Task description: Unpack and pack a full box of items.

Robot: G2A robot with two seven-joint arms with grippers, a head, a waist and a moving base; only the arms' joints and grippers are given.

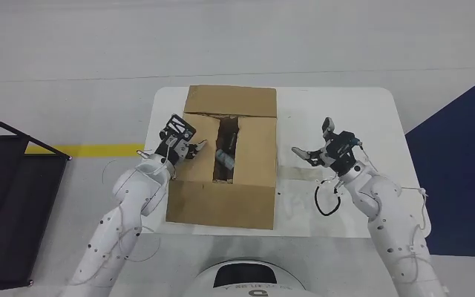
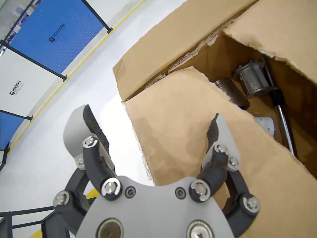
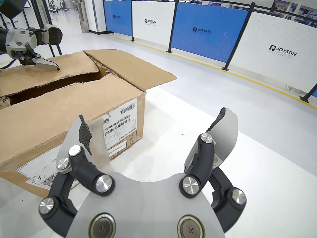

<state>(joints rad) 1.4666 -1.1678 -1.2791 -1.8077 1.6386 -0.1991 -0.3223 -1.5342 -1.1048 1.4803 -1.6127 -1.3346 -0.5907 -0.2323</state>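
A brown cardboard box [image 1: 245, 189] stands on the left half of the table, its top flaps parted along a torn slit. Inside the slit lie metal parts: a dark cylinder [image 2: 232, 91], a grey housing [image 2: 252, 79] and a thin rod [image 2: 284, 120]; they also show as the parts [image 1: 226, 152] from above. My left gripper [image 1: 171, 151] is open at the box's left edge, and its own view has the gripper [image 2: 151, 122] straddling the left flap's [image 2: 183, 115] corner. My right gripper [image 1: 312, 137] hangs open right of the box, holding nothing. From its wrist, the gripper [image 3: 153, 122] faces the labelled side [image 3: 118, 125].
The white table [image 1: 341, 111] has bare room right of the box. A black rack [image 1: 22, 200] stands off the table's left side. Blue and white fence panels [image 3: 210, 30] line the floor beyond. A black cable [image 1: 325, 199] loops at the right wrist.
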